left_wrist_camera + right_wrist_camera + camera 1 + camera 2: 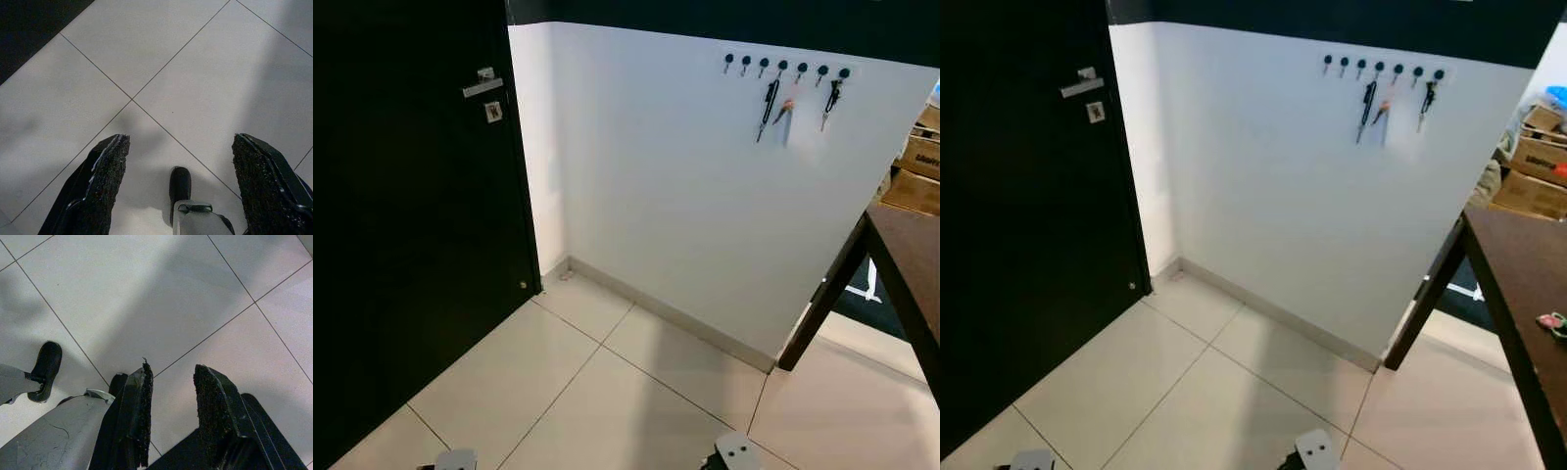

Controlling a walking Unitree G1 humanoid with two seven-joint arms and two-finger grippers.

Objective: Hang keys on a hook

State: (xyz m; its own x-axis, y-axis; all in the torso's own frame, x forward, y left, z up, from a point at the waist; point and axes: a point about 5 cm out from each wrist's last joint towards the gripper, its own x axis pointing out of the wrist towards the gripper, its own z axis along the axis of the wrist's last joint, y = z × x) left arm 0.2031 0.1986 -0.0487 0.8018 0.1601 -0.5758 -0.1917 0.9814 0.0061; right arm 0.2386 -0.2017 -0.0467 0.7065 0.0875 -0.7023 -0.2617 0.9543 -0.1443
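The white wall (666, 196) carries a row of hooks (783, 67), with three key sets (769, 106) hanging from it. On the table (1518, 264) lies a small item (1552, 323), possibly more keys. The left gripper (178, 196) hangs spread wide over tiles, holding nothing. The right gripper (171, 416) hangs slightly parted, also holding nothing.

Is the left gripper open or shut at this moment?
Open: the left gripper shows its two black fingers wide apart, bare floor tile between them.

Hook rail (785, 68) sits high on the wall (656, 186), three key sets (770, 103) hanging under it. Door (411, 215) left of the wall, table (1518, 264) right of it, boxes (1538, 157) behind the table.
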